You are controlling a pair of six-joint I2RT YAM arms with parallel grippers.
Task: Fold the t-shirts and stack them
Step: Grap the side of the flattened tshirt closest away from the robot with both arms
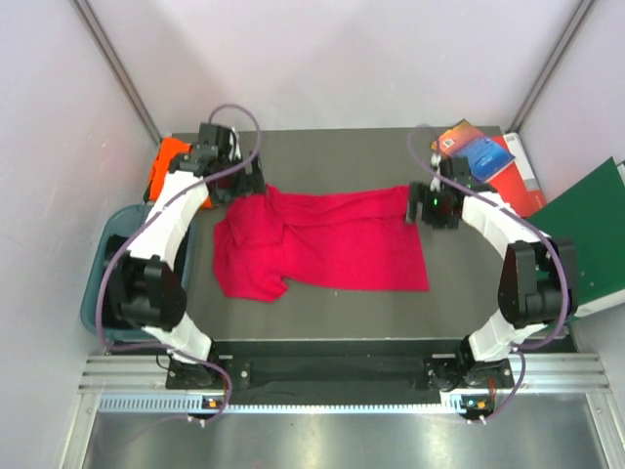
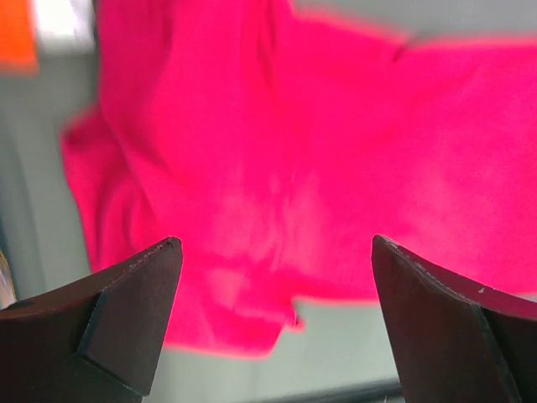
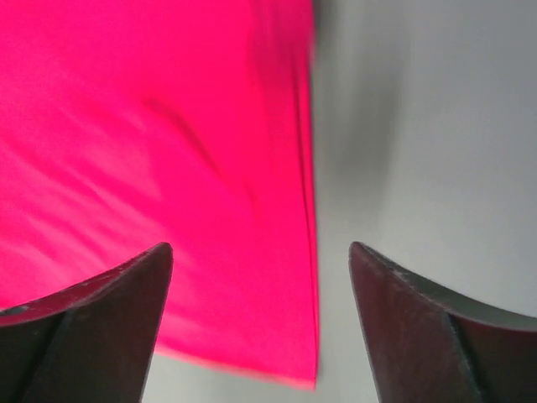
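You have the crimson t-shirt [image 1: 332,244] lying across the middle of the tabletop [image 1: 322,313]. Its right half is fairly flat, while its left half is bunched and creased, with a lobe reaching toward the near edge. The orange t-shirt [image 1: 166,166] sits crumpled at the far left corner, partly hidden behind your left arm, and shows only as an orange blur [image 2: 17,34] at the top left of the left wrist view. Your left gripper [image 1: 244,186] hangs at the far left end of the crimson shirt with its jaws spread wide and nothing between them. Its wrist camera looks down past both fingers [image 2: 134,302] onto rumpled red cloth [image 2: 277,168]. Your right gripper [image 1: 422,207] is at the shirt's far right corner, also spread wide and holding nothing. In its wrist view the shirt's right edge [image 3: 306,210] runs down between the fingers [image 3: 109,311], with red cloth on one side and bare grey surface on the other. Beyond the right gripper, red and blue books [image 1: 483,156] lie at the far right corner. A green binder [image 1: 586,234] leans along the right edge, and a teal bin [image 1: 98,283] sits just off the left edge.
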